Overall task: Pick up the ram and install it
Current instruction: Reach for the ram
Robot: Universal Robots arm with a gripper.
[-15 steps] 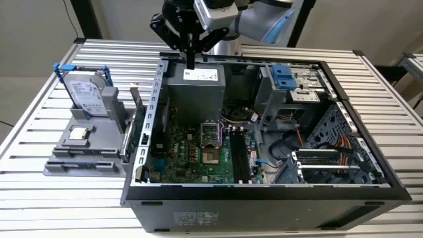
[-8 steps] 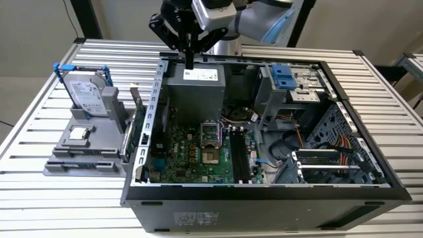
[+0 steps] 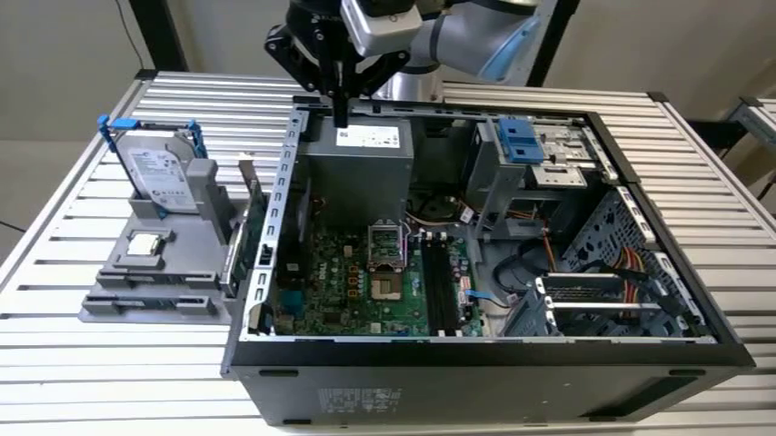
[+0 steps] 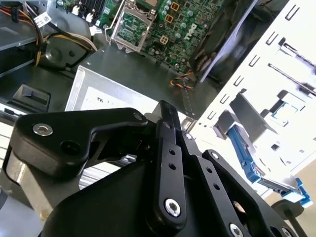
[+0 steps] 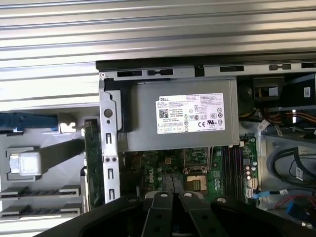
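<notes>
Am hovering gripper (image 3: 343, 116) over power supply (image 3: 358, 182), fingers pinched together, carrying nothing. Ram (image 3: 155, 302) lying slotted in gray holder (image 3: 194, 277) near table (image 3: 122, 381) edge, exterior view's left, probably for easy grasping.

Green motherboard (image 3: 352, 291), silver ribbed table (image 3: 73, 363)

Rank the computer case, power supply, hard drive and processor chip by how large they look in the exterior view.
1. Computer case, by far largest.
2. Power supply.
3. Hard drive, upright in the grey holder.
4. Processor chip, smallest.
Gaps are wide; camera nearness does not change the order.
</notes>
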